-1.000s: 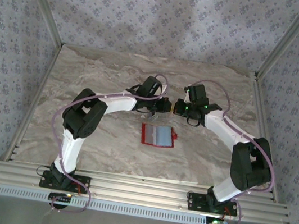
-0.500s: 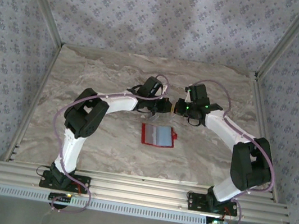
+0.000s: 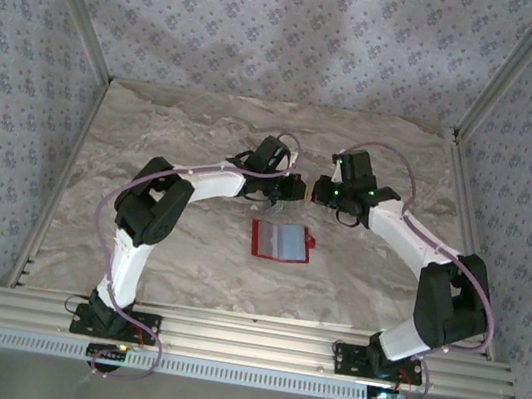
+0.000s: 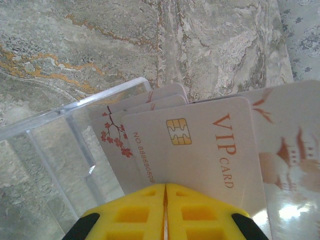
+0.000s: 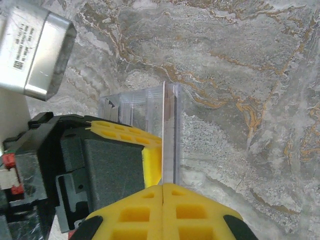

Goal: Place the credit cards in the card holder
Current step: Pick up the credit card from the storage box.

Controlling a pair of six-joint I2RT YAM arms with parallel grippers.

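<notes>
Glossy cards [image 4: 200, 150], clear plastic case [image 4: 55, 150] — marbled tabletop [image 4: 215, 40]

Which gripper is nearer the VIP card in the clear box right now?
Left. The left gripper, shut, sits at the lower edge of the VIP card. The right gripper, shut, is at the wall of the clear box, off the card.

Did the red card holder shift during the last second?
No; the card holder lies at the same spot against the marble veins of the table.
</notes>
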